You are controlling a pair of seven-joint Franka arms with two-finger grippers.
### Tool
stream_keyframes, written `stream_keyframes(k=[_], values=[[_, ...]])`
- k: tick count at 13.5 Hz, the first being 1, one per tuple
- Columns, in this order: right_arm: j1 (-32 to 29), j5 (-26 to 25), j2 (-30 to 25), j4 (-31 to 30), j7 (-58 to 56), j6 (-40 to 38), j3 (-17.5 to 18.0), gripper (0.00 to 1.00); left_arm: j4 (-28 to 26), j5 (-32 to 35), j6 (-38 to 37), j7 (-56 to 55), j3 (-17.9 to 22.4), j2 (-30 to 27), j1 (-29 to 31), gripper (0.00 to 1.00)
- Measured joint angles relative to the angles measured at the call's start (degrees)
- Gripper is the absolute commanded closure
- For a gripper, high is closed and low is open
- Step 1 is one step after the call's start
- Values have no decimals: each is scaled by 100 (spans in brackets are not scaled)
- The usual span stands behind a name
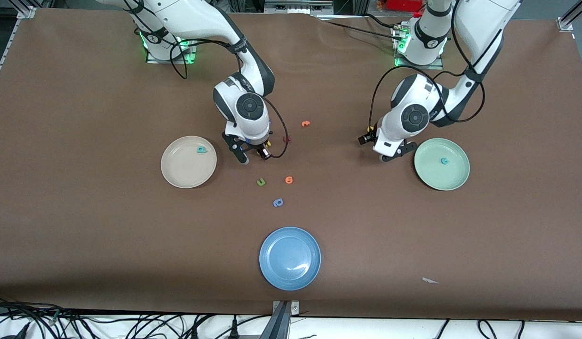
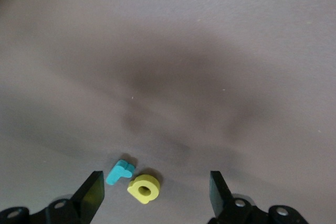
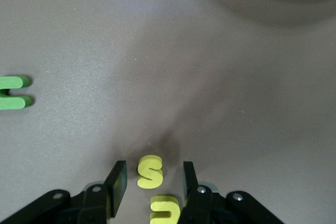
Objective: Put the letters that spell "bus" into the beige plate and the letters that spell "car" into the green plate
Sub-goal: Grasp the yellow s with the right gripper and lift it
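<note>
The beige plate point(image 1: 178, 172) holds a teal "b" point(image 1: 202, 149). A teal "c" point(image 1: 444, 160) lies in the green plate point(image 1: 453, 176). My right gripper point(image 1: 254, 155) point(image 3: 152, 179) is low over the table beside the beige plate, open, its fingers on either side of a yellow "s" point(image 3: 150, 171) with gaps on both sides. A yellow "u" point(image 3: 165, 208) lies just by it. My left gripper point(image 1: 392, 153) point(image 2: 156, 184) is down beside the green plate, open wide. A teal "r" point(image 2: 119, 172) and a yellow "a" point(image 2: 144, 188) lie on the table between its fingers.
A green "u" point(image 1: 261, 182) point(image 3: 13, 92), an orange letter point(image 1: 289, 179) and a periwinkle letter point(image 1: 278, 202) lie nearer the camera than the right gripper. Another orange letter point(image 1: 306, 123) and a dark red one point(image 1: 286, 139) lie beside it. A blue plate point(image 1: 290, 258) sits near the front edge.
</note>
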Motion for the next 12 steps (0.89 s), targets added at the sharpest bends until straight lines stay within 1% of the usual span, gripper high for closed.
stream_keyframes(k=[2, 4, 5, 7, 8, 9, 10, 12], values=[[1, 0, 7, 0, 0, 18, 0, 51, -288, 0, 370, -326, 0, 0, -8, 12], [27, -1, 42, 0, 0, 24, 0, 54, -430, 0, 467, -489, -21, -4, -8, 16], [60, -2, 64, 1, 0, 32, -1, 56, -455, 0, 488, -569, -44, -17, -8, 16], [95, -2, 66, 8, 0, 43, -8, 73, -468, 0, 488, -717, -65, -33, -8, 16], [98, -2, 66, 8, 0, 43, -8, 76, -470, 0, 488, -782, -73, -35, -8, 18], [99, -2, 65, 14, 0, 56, -8, 77, -471, 0, 488, -842, -81, -35, -8, 24], [99, -2, 66, 17, 0, 58, -8, 80, -471, 0, 488, -877, -91, -37, -8, 28], [99, -2, 66, 18, 0, 58, -11, 81, -471, 0, 490, -976, -113, -44, -2, 32]])
